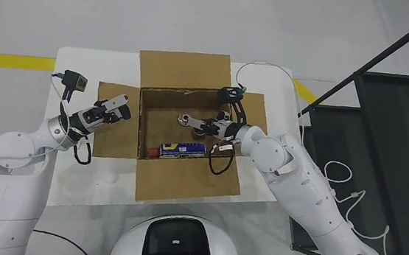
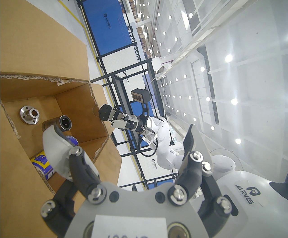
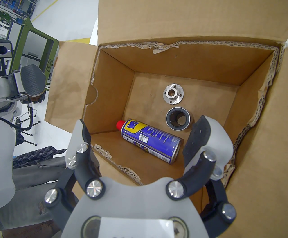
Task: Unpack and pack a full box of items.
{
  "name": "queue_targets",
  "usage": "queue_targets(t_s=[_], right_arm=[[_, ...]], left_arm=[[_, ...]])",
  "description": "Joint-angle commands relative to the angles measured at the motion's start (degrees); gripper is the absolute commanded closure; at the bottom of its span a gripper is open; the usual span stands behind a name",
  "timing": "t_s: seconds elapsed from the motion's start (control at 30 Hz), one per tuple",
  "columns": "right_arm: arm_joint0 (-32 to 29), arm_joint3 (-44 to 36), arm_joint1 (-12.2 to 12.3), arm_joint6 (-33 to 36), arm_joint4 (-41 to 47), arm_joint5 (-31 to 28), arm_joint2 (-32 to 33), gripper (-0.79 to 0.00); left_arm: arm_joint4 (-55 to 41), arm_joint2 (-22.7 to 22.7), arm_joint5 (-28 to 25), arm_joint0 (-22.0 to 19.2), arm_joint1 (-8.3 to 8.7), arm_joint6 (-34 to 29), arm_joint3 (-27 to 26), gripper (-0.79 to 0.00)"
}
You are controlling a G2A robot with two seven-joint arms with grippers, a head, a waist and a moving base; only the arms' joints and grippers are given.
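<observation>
Hovering over the open box (image 3: 112, 94), the right gripper (image 3: 140, 127) has its jaws spread wide and holds nothing. Nearest below it, the blue spray can (image 3: 149, 140) lies on its side on the box floor. It looks light, with a thin, stiff, smooth wall that is likely to roll, so a pinch across the middle of the barrel seems safer than one at the red cap. Beyond the can's base, the dark bearing sleeve (image 3: 178, 118) stands on end, and past that the silver flange (image 3: 173, 93) lies flat. Both are probably dense, hard and slick. The sleeve could be taken across its outer wall, the flange by its raised hub. The deep walls leave little room for the jaws near the sides. Farthest off, the left gripper (image 1: 122, 110) sits over the side flap (image 1: 111, 137), its jaws apart and empty.
</observation>
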Motion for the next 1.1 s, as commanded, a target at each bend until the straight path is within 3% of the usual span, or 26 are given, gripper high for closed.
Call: queue_targets(t_s=[0.0, 0.2, 0.37, 0.63, 1.0, 1.03, 1.07], right_arm=[[0.9, 0.7, -0.2, 0.9, -1.4, -0.6, -1.1, -0.785], [7.0, 6.7, -1.3, 5.2, -8.1, -2.2, -6.5, -0.785], [10.2, 11.9, -2.8, 4.4, -12.2, -1.1, -11.2, -0.785], [14.9, 21.6, -5.6, 4.5, -14.9, 1.2, -16.9, -0.785], [20.2, 31.9, -10.0, 4.3, -13.2, 0.1, -22.3, -0.785], [20.5, 32.7, -10.3, 4.3, -13.0, 0.1, -22.6, -0.751], [20.8, 33.4, -10.6, 4.3, -12.9, 0.1, -22.8, -0.628]], left_arm=[[0.0, 0.0, 0.0, 0.0, 0.00, 0.0, 0.0, -0.785], [0.0, 0.0, 0.0, 0.0, 0.00, 0.0, 0.0, -0.785], [0.0, 0.0, 0.0, 0.0, 0.00, 0.0, 0.0, -0.785], [0.0, 0.0, 0.0, 0.0, 0.00, 0.0, 0.0, -0.785], [0.0, 0.0, 0.0, 0.0, 0.00, 0.0, 0.0, -0.785], [0.0, 0.0, 0.0, 0.0, 0.00, 0.0, 0.0, -0.785], [0.0, 0.0, 0.0, 0.0, 0.00, 0.0, 0.0, -0.785]])
